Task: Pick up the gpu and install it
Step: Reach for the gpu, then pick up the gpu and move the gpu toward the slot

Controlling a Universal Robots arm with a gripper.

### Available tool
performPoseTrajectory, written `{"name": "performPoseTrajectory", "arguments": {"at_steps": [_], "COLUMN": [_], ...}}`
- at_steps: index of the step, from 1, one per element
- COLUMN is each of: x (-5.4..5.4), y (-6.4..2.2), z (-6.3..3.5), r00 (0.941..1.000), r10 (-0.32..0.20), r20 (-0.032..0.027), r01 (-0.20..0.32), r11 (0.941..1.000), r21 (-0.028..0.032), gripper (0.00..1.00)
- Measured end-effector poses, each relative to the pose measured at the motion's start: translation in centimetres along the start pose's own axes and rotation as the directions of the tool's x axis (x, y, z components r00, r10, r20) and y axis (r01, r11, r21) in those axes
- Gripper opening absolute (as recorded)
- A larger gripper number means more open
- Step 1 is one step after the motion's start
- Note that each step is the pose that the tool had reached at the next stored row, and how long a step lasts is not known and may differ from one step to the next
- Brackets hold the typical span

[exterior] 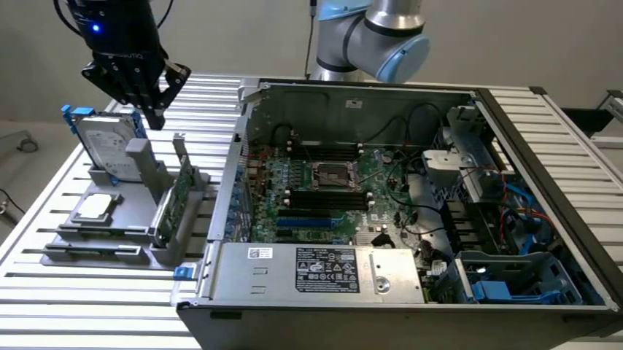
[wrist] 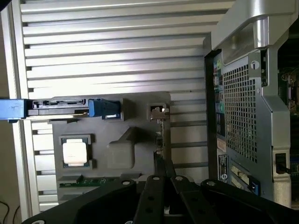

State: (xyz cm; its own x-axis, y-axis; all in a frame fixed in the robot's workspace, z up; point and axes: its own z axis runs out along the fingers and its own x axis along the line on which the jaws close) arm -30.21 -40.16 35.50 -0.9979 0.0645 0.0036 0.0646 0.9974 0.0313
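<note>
1. Your claw (exterior: 156, 115) is clenched and holds nothing. It hangs in the air over the grey holder (exterior: 146, 237) at the exterior view's left.
2. The gpu (exterior: 172, 208) stands on edge in a slot of that holder, green board showing. It sits below the claw and well apart from it.
3. In the wrist view you see the gpu (wrist: 160, 133) edge-on as a thin strip. The claw (wrist: 162, 179) hangs over its near end, with the two arms drawn together.
4. A drive (exterior: 107, 146) in a blue frame stands upright in the holder, on the far side of the gpu from the case (exterior: 360, 91).
5. A square silver chip (exterior: 95, 208) lies flat in a pocket of the holder, near the drive.
6. The case lies open on the slatted counter (exterior: 87, 292), just beside the holder, with its motherboard (exterior: 322, 197) exposed.
</note>
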Motion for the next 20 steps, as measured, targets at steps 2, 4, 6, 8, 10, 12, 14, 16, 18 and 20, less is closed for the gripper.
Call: {"name": "performPoseTrajectory", "arguments": {"at_steps": [2, 4, 6, 8, 10, 12, 14, 16, 18, 20], "x": [0.00, 0.00, 0.00, -0.01, 0.00, 0.00, 0.00, 0.00, 0.00, 0.00], "y": [-0.07, -0.08, -0.09, -0.09, -0.09, -0.09, -0.09, -0.09, -0.09, -0.09], "z": [0.03, 0.03, 0.03, 0.03, 0.03, 0.04, 0.04, 0.04, 0.04, 0.04], "r00": [1.0000, 0.9999, 0.9999, 0.9998, 0.9998, 0.9998, 0.9997, 0.9996, 0.9996, 0.9995], "r10": [-0.008, -0.014, -0.016, -0.018, -0.020, -0.022, -0.025, -0.027, -0.029, -0.031], "r20": [0.0002, -0.0001, -0.0002, -0.0002, -0.0003, -0.0003, -0.0003, -0.0004, -0.0004, -0.0005], "r01": [0.008, 0.014, 0.016, 0.018, 0.020, 0.022, 0.025, 0.027, 0.029, 0.031], "r11": [1.0000, 0.9999, 0.9999, 0.9998, 0.9998, 0.9997, 0.9997, 0.9996, 0.9996, 0.9995], "r21": [0.0028, 0.0040, 0.0041, 0.0042, 0.0041, 0.0041, 0.0041, 0.0041, 0.0041, 0.0041], "gripper": [0.11, 0.11, 0.11, 0.11, 0.11, 0.11, 0.11, 0.11, 0.12, 0.24]}}
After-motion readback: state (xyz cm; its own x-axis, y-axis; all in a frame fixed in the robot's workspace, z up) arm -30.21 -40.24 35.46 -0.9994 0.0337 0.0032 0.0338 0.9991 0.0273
